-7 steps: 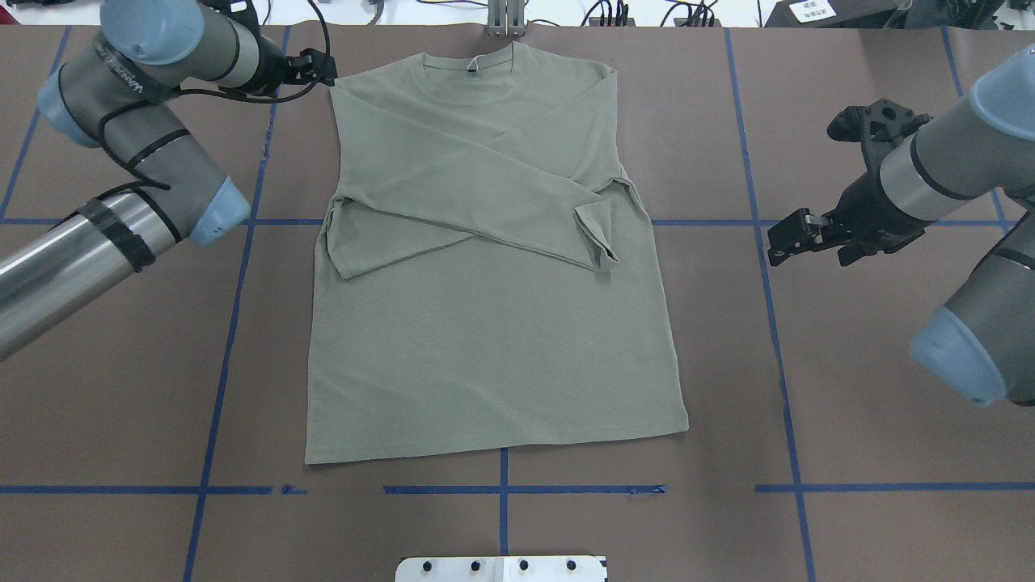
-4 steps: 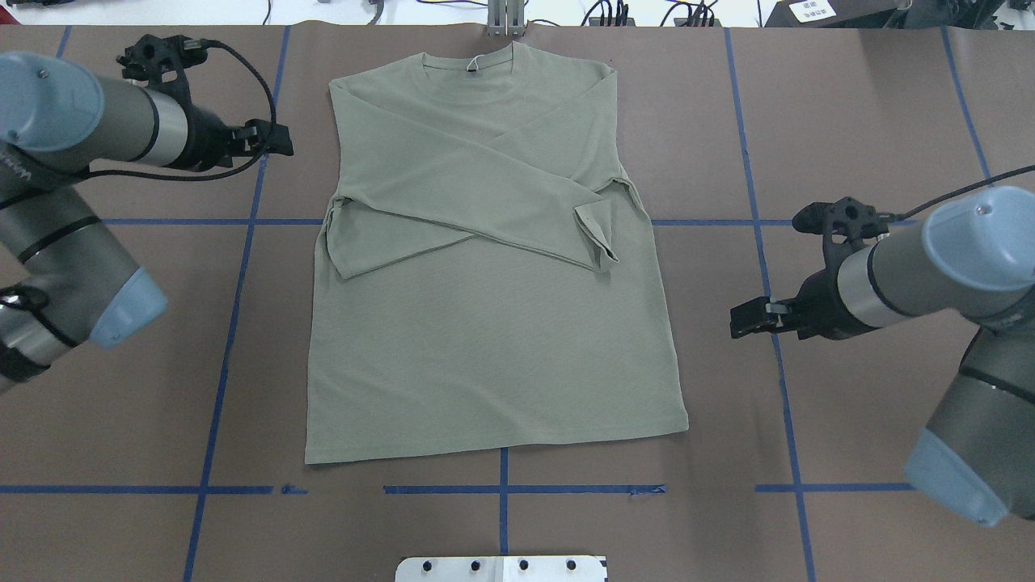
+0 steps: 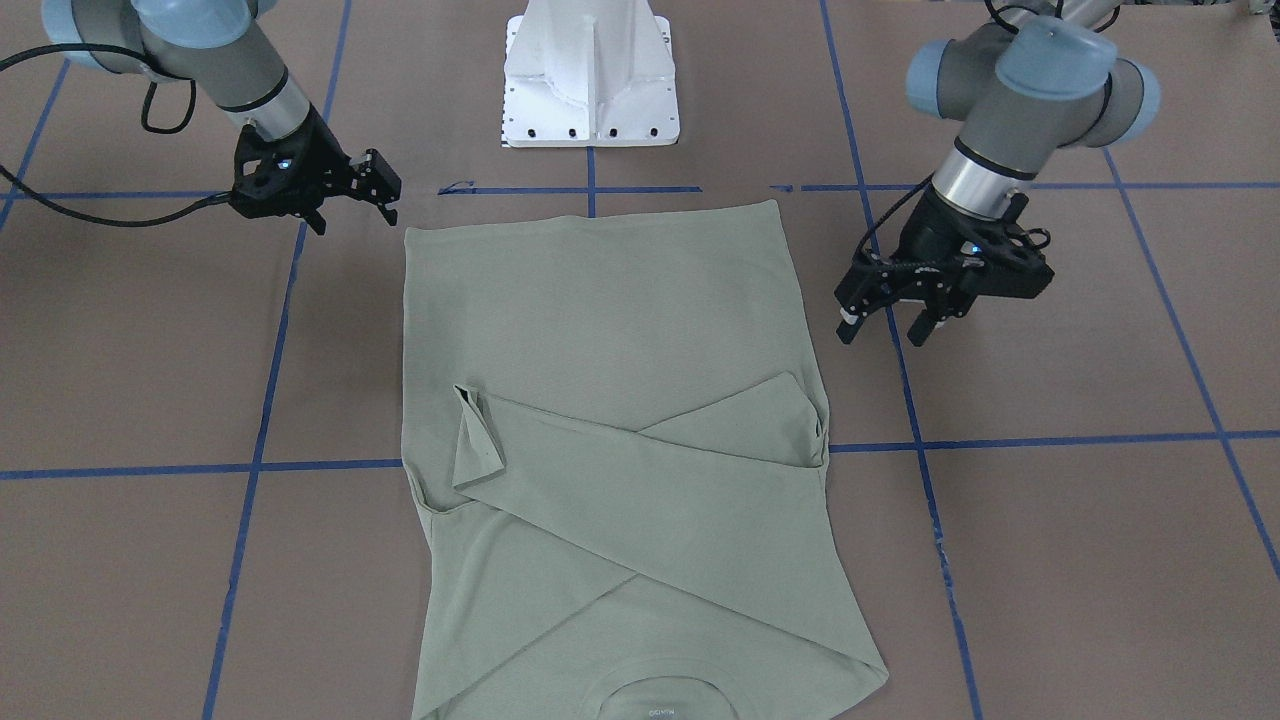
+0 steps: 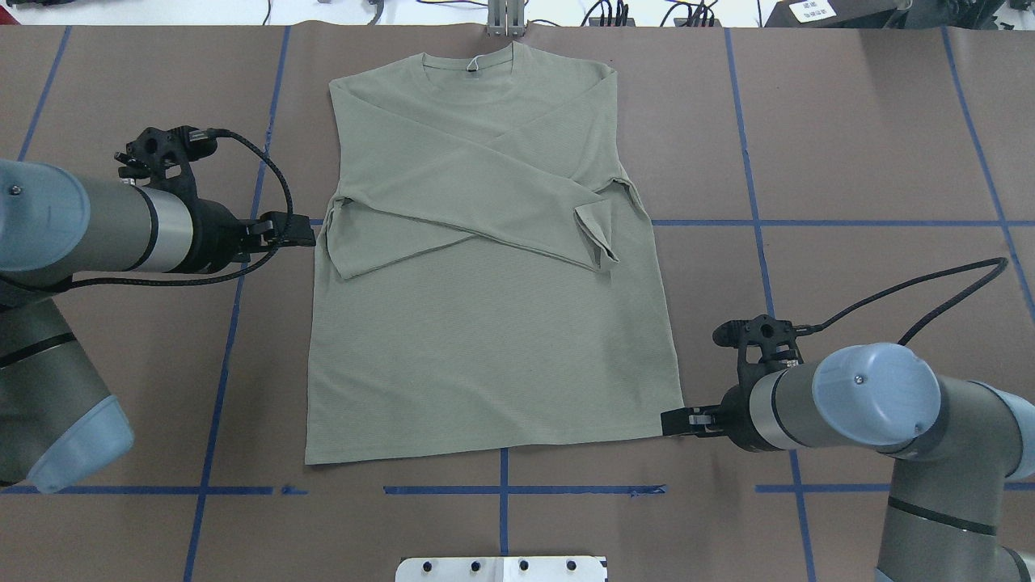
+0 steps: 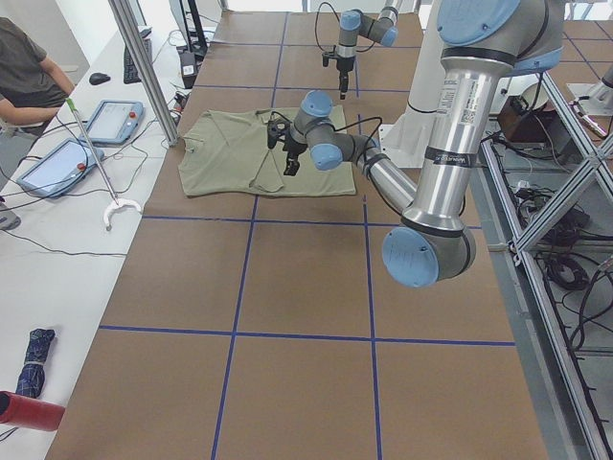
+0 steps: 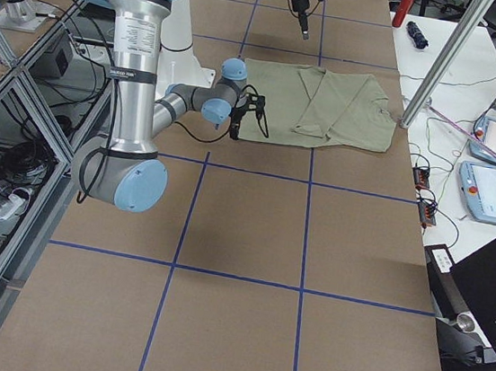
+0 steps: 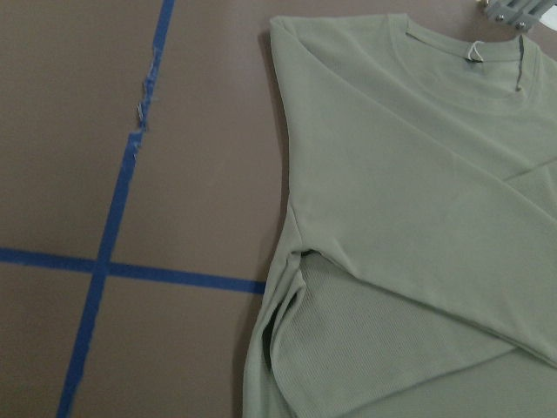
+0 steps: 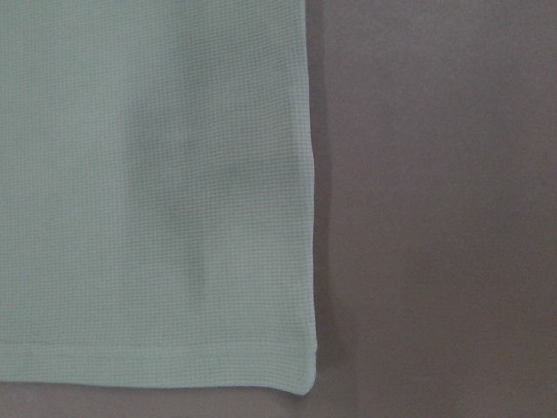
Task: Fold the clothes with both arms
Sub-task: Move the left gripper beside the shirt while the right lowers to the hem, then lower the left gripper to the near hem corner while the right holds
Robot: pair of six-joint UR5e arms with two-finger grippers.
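Two spread, empty claws — left gripper (image 4: 301, 234), right gripper (image 4: 673, 422) — flank shirt (image 4: 485, 347) on taped table (image 4: 849, 121).

1 shirt (image 4: 485, 339), 2 arms (image 4: 81, 226) (image 4: 873, 396), 2 grippers (image 4: 303, 234) (image 4: 671, 422), 1 pedestal (image 3: 590, 70), 1 table (image 4: 849, 121)

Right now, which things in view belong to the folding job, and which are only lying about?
Belong to the job: shirt, flat with sleeves crossed; left gripper; right gripper.

Lying about: white pedestal; tablets on the side bench; red cylinder.
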